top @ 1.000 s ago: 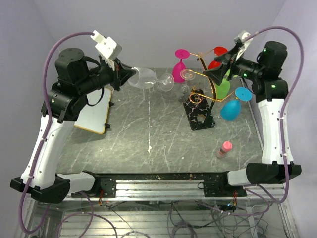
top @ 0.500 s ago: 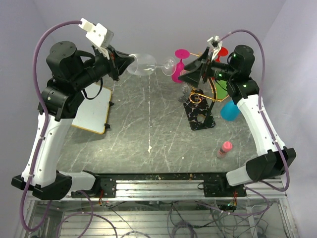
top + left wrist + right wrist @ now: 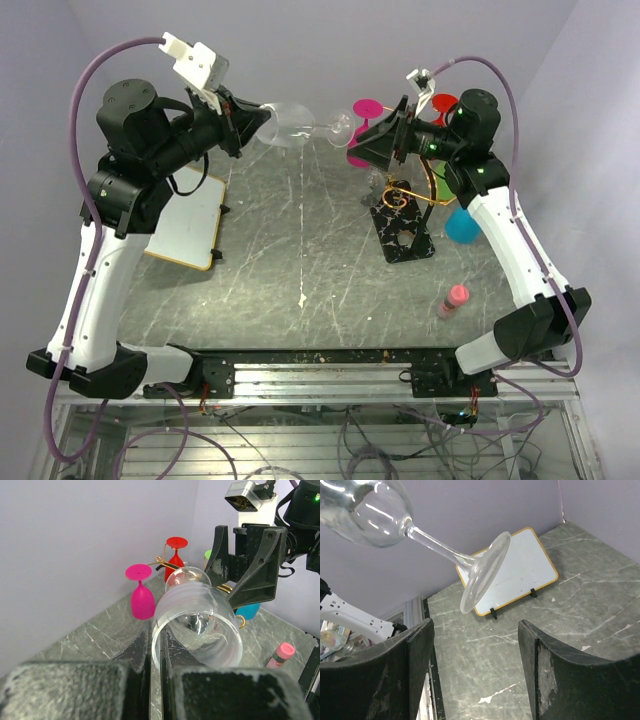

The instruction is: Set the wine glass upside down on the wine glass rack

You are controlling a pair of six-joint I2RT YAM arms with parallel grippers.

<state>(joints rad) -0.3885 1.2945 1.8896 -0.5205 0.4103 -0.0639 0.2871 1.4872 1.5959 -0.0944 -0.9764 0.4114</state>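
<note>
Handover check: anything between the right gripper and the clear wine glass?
Nothing visible. The wine glass, held by the left gripper, has its foot in open air just ahead of the open right gripper.

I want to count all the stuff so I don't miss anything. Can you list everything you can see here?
wine glass: 1, clear, held sideways in the air at the back left
wine glass rack: 1, gold wire on a black marbled base, right of centre
coloured glasses on the rack: 4, pink, red, green, blue
whiteboard: 1, white with a yellow frame, left side
small bottle: 1, pink, standing near the front right
table: 1, grey marbled
left gripper: 1, black, shut on the wine glass bowl
right gripper: 1, black, open, facing the wine glass foot
</note>
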